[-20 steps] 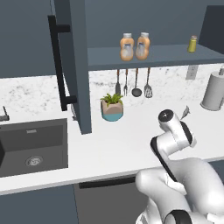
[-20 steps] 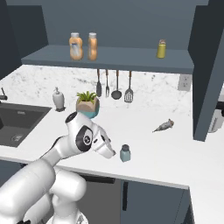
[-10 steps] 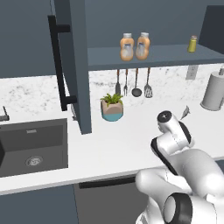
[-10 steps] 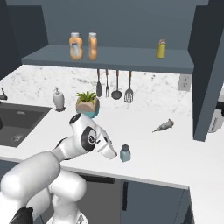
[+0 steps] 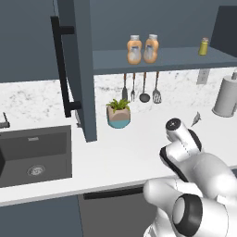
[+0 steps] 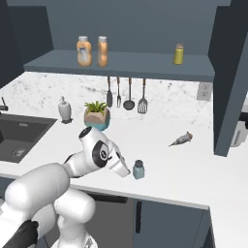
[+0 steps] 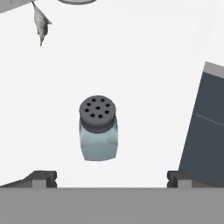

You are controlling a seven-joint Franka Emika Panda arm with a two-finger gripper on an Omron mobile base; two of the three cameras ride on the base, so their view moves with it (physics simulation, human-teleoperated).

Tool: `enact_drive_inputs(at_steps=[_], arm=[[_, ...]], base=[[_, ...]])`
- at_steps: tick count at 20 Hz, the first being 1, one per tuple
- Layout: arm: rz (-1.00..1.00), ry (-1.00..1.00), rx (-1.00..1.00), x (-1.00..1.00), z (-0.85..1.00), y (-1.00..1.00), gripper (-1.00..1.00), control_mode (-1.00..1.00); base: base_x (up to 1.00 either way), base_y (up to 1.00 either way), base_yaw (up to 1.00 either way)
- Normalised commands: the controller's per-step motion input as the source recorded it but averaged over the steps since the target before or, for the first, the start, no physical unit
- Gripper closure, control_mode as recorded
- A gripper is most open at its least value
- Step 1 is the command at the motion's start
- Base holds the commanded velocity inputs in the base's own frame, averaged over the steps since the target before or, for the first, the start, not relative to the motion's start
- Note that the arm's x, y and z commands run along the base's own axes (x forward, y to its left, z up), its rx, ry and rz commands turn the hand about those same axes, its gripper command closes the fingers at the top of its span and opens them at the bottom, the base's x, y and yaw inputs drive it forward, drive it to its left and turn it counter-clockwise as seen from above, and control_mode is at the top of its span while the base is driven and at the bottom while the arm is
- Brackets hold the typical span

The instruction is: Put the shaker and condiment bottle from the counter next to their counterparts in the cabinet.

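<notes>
While the gripper (image 7: 109,177) gapes wide and empty, the shaker (image 7: 98,128) upright on the counter (image 7: 144,78), just beyond its fingertips.

A kitchen: sink (image 5: 34,155) at lower left, hanging utensils (image 5: 140,87) centre, slate-blue wall cabinet (image 5: 157,59) holding condiment bottles (image 5: 142,49) above

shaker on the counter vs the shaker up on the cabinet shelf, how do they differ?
Colour: the counter shaker is pale teal-grey with a grey cap; the shelf shaker is yellow-green with a light brownish cap.
Place: the first stands on the white counter near its front edge, by the arm; the second stands on the cabinet shelf, apart from the two orange bottles.
Both are small, upright and capped.
</notes>
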Motion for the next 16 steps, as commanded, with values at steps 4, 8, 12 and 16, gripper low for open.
enact_drive_inputs(at_steps=[4, 8, 12, 16], arm=[[0.0, 0.0, 0.0, 0.0, -0.13, 0.0, -1.0, -1.0], [0.0, 0.0, 0.0, 0.0, -0.2, 0.0, -1.0, -1.0], [0.0, 0.0, 0.0, 0.09, -0.22, -0.03, -1.0, -1.0], [0.0, 0.0, 0.0, 0.23, -0.14, -0.01, -1.0, -1.0]], base=[[0.0, 0.0, 0.0], [0.0, 0.0, 0.0], [0.0, 0.0, 0.0], [0.0, 0.0, 0.0]])
